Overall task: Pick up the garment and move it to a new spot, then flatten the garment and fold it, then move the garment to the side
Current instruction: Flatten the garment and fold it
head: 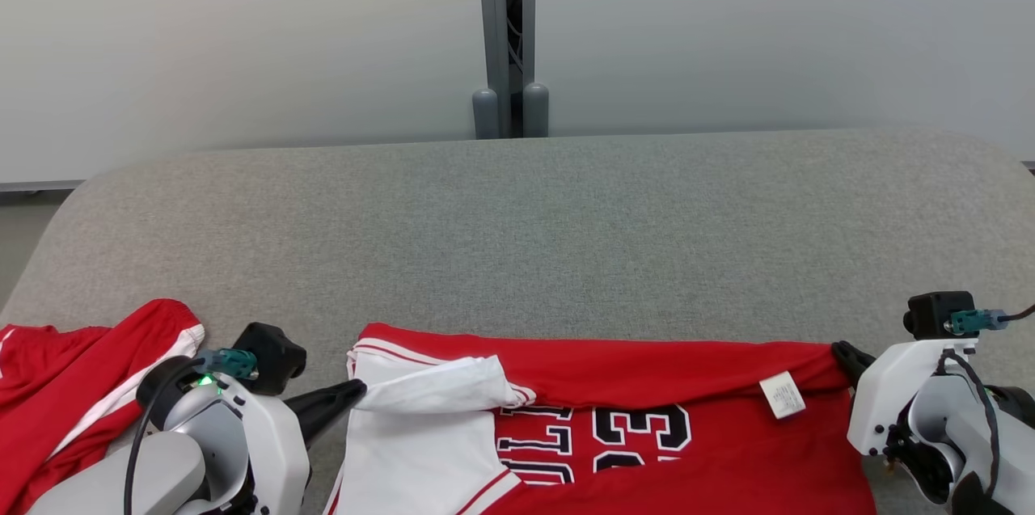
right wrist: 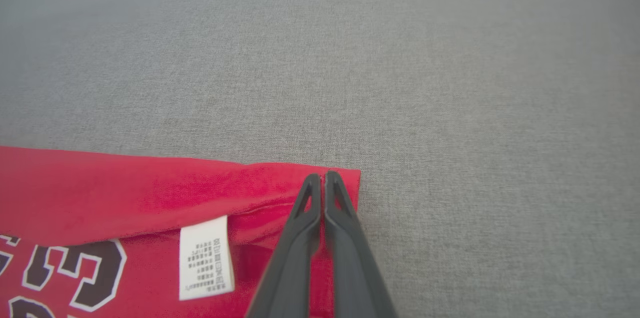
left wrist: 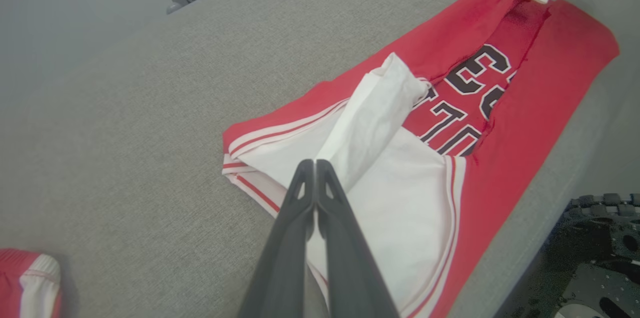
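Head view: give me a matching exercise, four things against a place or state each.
Things:
1. left gripper
2. right gripper
3. care label
4. second red garment

Places or states:
A. white, on the jersey near its right end
B. far left, apart from the jersey
C. shut, tips at the jersey's white left end
D. shut, tips at the jersey's right corner

Pairs: 1-C, 2-D, 3-A, 4-B.
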Robot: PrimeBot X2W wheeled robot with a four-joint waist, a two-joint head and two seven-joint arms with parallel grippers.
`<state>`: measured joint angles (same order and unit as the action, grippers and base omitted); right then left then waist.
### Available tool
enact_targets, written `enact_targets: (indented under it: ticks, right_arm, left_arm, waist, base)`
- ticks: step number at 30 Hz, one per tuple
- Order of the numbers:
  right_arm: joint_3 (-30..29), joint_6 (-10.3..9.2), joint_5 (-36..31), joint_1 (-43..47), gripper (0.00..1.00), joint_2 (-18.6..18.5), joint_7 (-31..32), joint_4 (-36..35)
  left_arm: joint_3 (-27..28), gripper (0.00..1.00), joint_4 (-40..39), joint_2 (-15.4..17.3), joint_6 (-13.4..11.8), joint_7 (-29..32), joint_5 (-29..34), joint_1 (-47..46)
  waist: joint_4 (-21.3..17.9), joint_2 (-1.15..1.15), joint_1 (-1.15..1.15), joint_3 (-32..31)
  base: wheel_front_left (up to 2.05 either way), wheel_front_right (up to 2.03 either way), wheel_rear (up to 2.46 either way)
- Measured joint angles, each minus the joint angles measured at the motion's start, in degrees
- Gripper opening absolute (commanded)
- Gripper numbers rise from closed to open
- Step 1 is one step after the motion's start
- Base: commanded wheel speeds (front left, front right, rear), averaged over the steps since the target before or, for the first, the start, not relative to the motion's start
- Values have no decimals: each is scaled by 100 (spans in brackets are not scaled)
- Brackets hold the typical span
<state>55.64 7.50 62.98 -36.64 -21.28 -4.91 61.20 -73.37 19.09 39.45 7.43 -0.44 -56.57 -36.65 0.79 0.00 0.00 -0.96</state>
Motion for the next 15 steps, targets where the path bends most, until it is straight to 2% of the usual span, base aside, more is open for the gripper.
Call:
enact_targets:
  ticks: [7,15]
  right_arm:
    - [137,0,367,126,0,-399,503,-556]
    - [238,0,610,187,0,-739,793,-858]
  left_arm:
    - [-2,0,-218,91,0,143,57,127]
    - [0,0,-258,133,0,167,89,191]
  waist:
    - [99,0,0,-111]
    - [151,0,0,-150]
  base:
    - [0,0,0]
    - [0,0,0]
